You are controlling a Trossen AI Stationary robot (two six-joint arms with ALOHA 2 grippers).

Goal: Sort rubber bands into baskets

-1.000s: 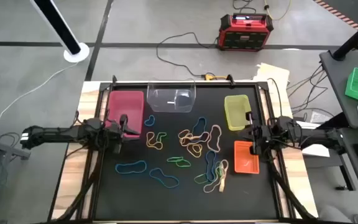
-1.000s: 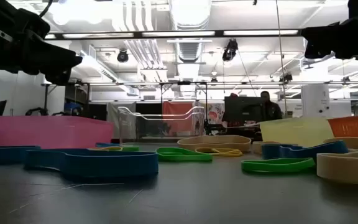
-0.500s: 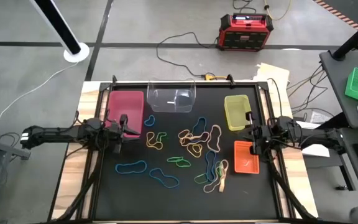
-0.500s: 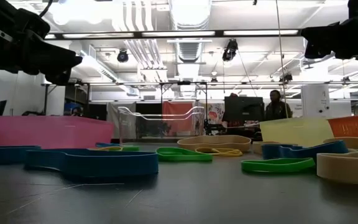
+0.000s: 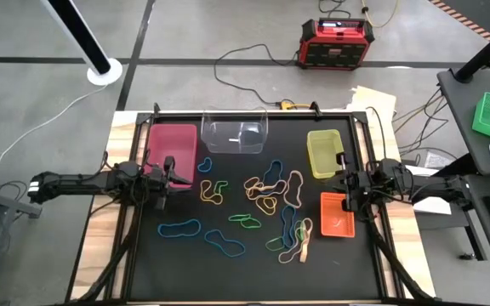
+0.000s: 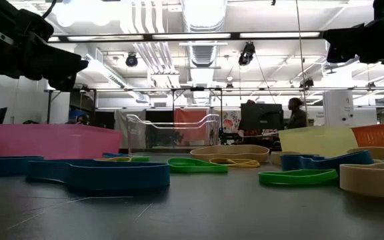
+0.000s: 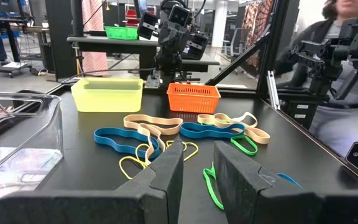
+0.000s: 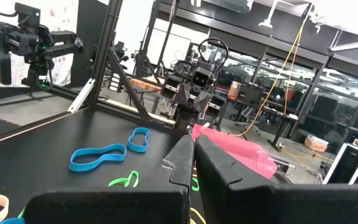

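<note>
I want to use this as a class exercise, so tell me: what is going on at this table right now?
A two-armed robot is set up to sort rubber bands into four baskets, but no band is held yet. The left gripper hovers beside the pink basket, fingers slightly apart. The right gripper hangs between the yellow-green basket and the orange basket, fingers closed on nothing. The clear basket sits at the table's far edge. Blue, green, yellow and tan bands lie scattered on the black mat.

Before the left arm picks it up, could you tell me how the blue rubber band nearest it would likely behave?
The blue rubber band lies flat in a wavy loop, so it is probably floppy and would droop from the fingers. It looks thin and light, and may slide on the black table if pushed.
</note>
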